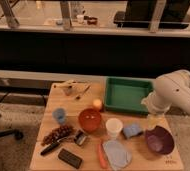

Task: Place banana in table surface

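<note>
The table surface [138, 160] is a light-brown wooden top filling the lower middle of the camera view. My white arm [175, 92] reaches in from the right. My gripper [153, 119] hangs down over the table's right side, between the green tray [128, 95] and the purple bowl [159, 141]. A small pale yellow-tan patch shows at the gripper's tip. I cannot tell whether the banana is gripped.
On the table are a white cup [113, 127], a blue sponge [132, 131], a red bowl [90, 120], a round orange fruit [97, 103], a blue cup [60, 116], grapes [58, 134], an orange stick [102, 155], a grey cloth [116, 152] and a black block [69, 158].
</note>
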Action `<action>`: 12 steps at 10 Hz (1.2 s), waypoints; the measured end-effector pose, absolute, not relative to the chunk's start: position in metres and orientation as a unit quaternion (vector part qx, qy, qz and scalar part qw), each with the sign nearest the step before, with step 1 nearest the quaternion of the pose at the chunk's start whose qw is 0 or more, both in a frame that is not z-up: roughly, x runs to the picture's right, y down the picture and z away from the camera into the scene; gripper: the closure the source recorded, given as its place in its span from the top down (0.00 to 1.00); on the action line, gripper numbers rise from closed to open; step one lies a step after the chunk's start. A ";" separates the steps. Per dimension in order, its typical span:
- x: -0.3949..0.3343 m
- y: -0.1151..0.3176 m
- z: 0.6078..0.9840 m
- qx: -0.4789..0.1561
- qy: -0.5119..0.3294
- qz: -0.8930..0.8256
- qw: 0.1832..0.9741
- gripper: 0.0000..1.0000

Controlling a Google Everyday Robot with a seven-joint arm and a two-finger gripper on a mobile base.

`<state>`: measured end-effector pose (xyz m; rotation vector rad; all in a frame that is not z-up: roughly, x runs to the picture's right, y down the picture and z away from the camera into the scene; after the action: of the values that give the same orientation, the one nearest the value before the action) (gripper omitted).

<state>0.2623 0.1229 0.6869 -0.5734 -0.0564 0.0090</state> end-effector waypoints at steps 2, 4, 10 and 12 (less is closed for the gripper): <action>0.243 0.123 0.689 -0.287 -0.048 -0.002 0.957 0.80; 0.227 0.123 0.690 -0.290 -0.068 -0.008 0.955 0.80; 0.188 0.127 0.687 -0.301 -0.107 -0.030 0.947 0.80; 0.173 0.129 0.686 -0.305 -0.117 -0.039 0.944 0.80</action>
<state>0.1725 0.1293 0.6859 -0.6219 -0.2391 -0.0804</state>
